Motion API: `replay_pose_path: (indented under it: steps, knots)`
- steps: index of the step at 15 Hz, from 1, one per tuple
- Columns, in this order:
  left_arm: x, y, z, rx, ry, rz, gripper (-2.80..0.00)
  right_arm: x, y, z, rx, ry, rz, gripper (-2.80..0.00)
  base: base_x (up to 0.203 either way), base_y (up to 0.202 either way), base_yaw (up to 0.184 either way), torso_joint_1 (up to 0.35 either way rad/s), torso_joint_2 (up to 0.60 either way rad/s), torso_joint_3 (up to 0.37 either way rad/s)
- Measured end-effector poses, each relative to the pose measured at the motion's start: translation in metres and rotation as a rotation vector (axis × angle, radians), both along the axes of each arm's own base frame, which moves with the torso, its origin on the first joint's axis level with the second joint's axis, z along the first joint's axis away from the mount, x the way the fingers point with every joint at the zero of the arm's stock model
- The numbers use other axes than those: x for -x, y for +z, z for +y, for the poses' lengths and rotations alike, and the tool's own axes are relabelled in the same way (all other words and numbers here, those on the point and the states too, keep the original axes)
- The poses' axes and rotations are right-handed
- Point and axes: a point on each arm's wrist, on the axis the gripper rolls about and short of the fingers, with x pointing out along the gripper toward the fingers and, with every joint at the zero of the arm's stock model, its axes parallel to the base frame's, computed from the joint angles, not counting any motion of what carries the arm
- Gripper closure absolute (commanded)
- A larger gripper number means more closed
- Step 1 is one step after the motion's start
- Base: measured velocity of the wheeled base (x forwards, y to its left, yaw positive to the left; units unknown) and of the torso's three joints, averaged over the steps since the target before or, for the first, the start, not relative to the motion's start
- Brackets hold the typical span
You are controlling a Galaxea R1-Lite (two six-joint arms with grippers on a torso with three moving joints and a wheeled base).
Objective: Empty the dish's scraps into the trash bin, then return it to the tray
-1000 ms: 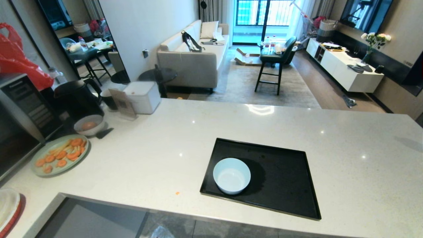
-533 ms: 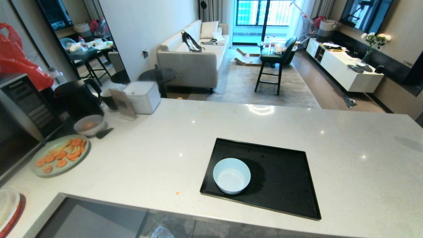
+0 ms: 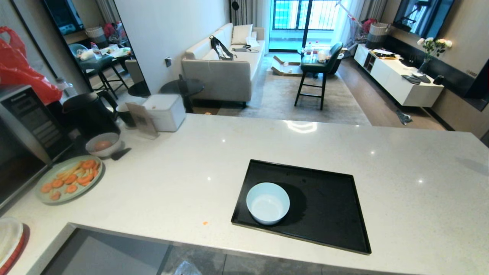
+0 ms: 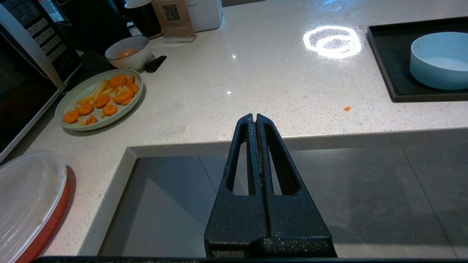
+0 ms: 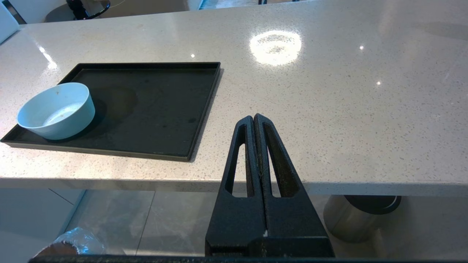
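With the dish (image 3: 267,203) sitting empty on the tray (image 3: 324,214), job looks done: left hand (image 4: 255,117) and right hand (image 5: 253,117) closed, parked above worktop (image 3: 229,152) height.

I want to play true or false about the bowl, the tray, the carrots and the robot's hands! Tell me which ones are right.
1. The light blue bowl sits on the black tray. True.
2. The bowl is full of carrot slices. False: it looks empty, apart from maybe a tiny speck.
3. The carrot slices lie on the green plate. True.
4. The left hand is holding the bowl. False: it is shut on nothing, above the counter height.
5. The right hand is wide open. False: its fingers are pressed together.
6. A tiny orange crumb lies on the counter beside the tray. True.
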Motion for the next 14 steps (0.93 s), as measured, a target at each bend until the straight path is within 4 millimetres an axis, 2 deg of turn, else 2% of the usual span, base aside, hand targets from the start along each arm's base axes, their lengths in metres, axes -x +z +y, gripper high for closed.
replay_pose_path:
  steps: [14]
  knots:
    - [0.0000,0.0000,0.0000,0.000,-0.001,0.000,0.00,0.0000,0.0002,0.0000,0.000,0.000,-0.002,0.00,0.000,0.000,0.000,0.000,0.00,0.000]
